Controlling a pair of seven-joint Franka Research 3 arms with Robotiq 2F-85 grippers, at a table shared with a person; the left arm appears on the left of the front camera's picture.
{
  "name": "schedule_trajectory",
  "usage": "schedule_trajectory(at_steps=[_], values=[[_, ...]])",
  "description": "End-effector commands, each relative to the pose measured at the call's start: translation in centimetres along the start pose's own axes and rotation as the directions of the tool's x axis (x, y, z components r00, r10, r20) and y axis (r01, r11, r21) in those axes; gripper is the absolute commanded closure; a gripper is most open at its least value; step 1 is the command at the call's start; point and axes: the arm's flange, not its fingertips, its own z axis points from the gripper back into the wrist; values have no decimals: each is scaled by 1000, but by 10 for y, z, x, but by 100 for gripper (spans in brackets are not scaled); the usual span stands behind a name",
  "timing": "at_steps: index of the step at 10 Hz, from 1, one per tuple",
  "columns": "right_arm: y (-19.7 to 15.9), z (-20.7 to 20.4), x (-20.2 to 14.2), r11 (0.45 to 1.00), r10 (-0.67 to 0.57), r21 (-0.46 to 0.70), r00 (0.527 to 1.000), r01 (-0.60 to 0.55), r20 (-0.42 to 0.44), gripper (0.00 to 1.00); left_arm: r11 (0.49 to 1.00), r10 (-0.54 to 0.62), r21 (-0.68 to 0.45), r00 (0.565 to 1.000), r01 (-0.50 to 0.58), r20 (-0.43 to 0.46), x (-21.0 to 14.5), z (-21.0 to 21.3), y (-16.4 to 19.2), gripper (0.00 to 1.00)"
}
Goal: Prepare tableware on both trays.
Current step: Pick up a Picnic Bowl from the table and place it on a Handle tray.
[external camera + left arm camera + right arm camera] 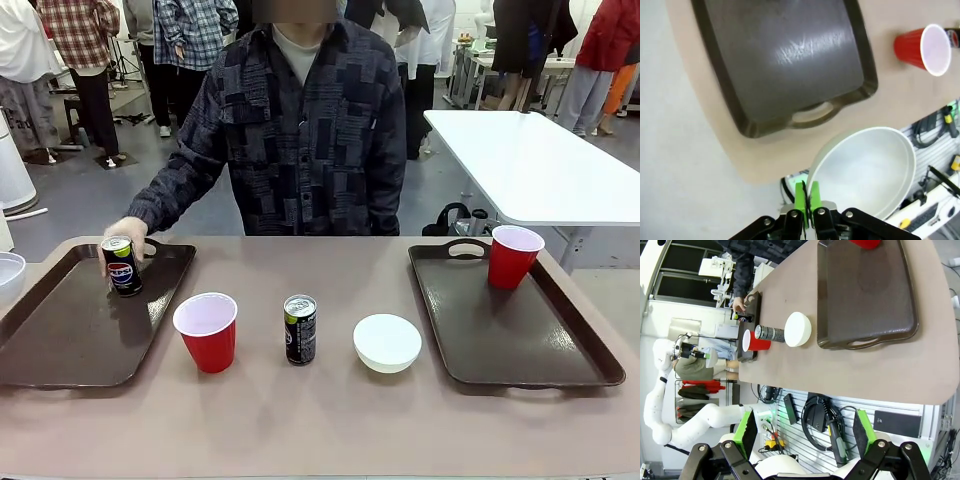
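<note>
Holding the white bowl [865, 170] by its rim, the left pincer [807, 192] is pinched tight, brown tray [790, 65] just beyond it. I'd keep it level, lower it clear of the Pepsi can [121, 265] and the person's hand [128, 232], then let go. Right pincer [805, 429] hangs spread wide.

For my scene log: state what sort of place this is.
Probably a robotics lab or workshop hall: cables hung on a slatted wall below the tabletop, a white robot arm, and another white worktable with people standing around.
</note>
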Motion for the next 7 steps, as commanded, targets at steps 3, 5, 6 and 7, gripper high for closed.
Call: schedule_trajectory(at_steps=[3, 5, 6, 7], values=[[1, 0, 0, 999, 16, 33, 1000, -16, 10, 0, 999, 31, 15, 989, -33, 146, 59, -47, -14, 96], [1, 0, 0, 999, 16, 33, 1000, -16, 10, 0, 1000, -3, 25, 986, -2, 167, 74, -69, -20, 96], [1, 0, 0, 999, 16, 33, 1000, -16, 10, 0, 999, -16, 34, 985, 11, 173, 79, -83, -21, 96], [1, 0, 0, 999, 16, 33, 1000, -16, 10, 0, 999, -25, 31, 985, 21, 170, 83, -99, -20, 96]])
